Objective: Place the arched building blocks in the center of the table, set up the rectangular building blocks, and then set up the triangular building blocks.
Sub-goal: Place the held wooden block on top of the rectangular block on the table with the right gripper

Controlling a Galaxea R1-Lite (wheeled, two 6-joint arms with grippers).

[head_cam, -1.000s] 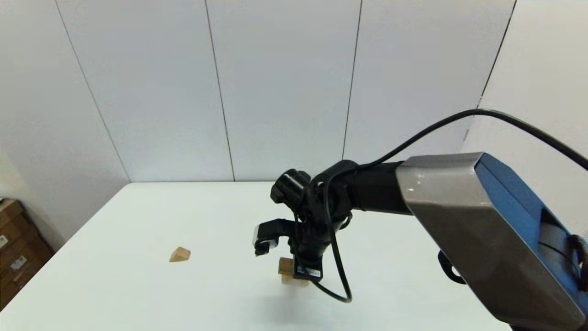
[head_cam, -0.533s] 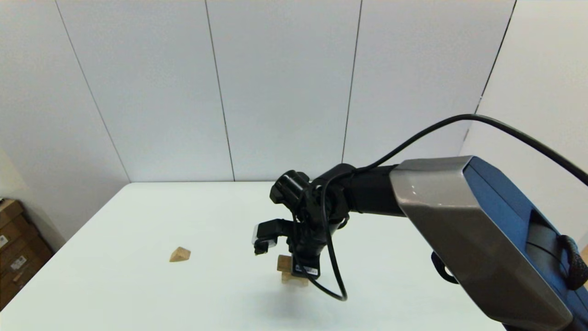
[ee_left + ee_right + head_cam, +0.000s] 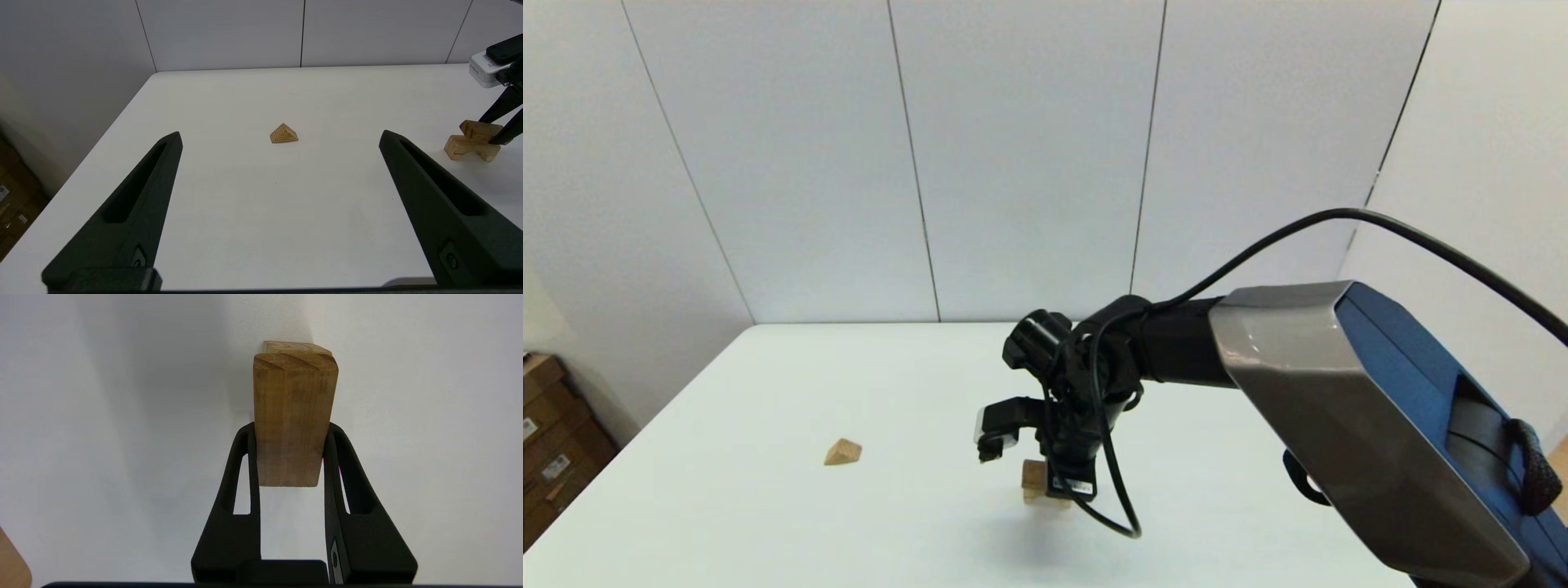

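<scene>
The white tabletop (image 3: pixel 768 523) before me carries two things directly. The small wooden wedge (image 3: pixel 842 452) sits alone toward nine o'clock, ridge up. Near the middle, the pale arched block (image 3: pixel 470 149) rests on its two feet, well apart from the wedge.

A pale grey wall of tall flat panels (image 3: pixel 1029 155), divided by thin dark vertical seams, stands behind the far edge of the large plain white rectangular tabletop (image 3: pixel 768 506). A second panelled wall (image 3: pixel 1486 163) angles in on the right. At the left edge, low beside the table, brown cardboard boxes (image 3: pixel 551 449) are stacked with small white labels. The light is soft and even.
</scene>
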